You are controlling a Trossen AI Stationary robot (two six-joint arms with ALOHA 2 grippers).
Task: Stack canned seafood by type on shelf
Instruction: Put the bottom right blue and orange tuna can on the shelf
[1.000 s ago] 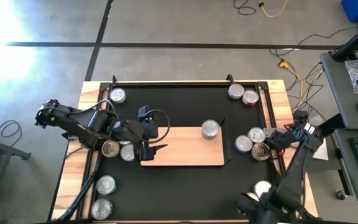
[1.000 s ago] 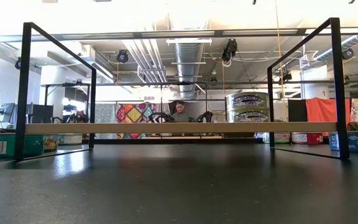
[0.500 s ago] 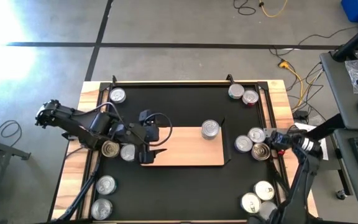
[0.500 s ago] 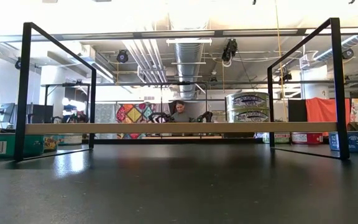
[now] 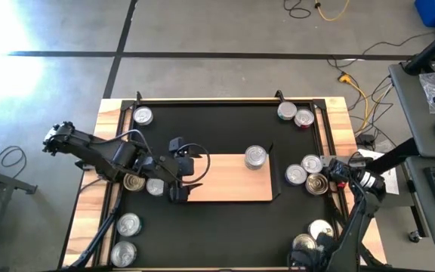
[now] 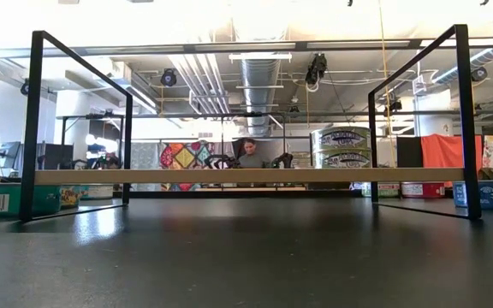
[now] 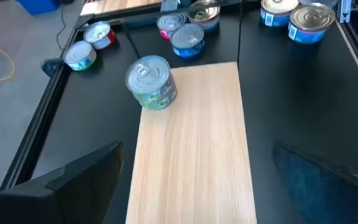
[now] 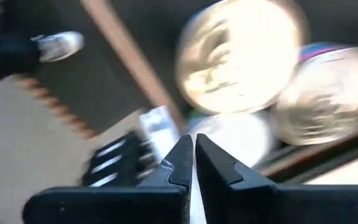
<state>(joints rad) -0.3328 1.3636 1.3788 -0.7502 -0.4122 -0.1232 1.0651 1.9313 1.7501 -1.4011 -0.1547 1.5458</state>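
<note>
While the left gripper [image 5: 189, 179] hangs with jaws wide apart over the shelf's [image 5: 225, 189] left end, two stacked cans stand on the board; the right gripper [image 5: 335, 171], jaws together, is beside three cans [image 5: 306, 173] right of it.

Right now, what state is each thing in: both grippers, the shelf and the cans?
Left gripper: open, empty, at the shelf's left end.
Right gripper: shut, empty, by the cans off the shelf's right end.
Shelf: raised above the black mat, holding one stack.
Stack on shelf: two cans, upright.
Other cans: loose on the mat, unstacked.
</note>
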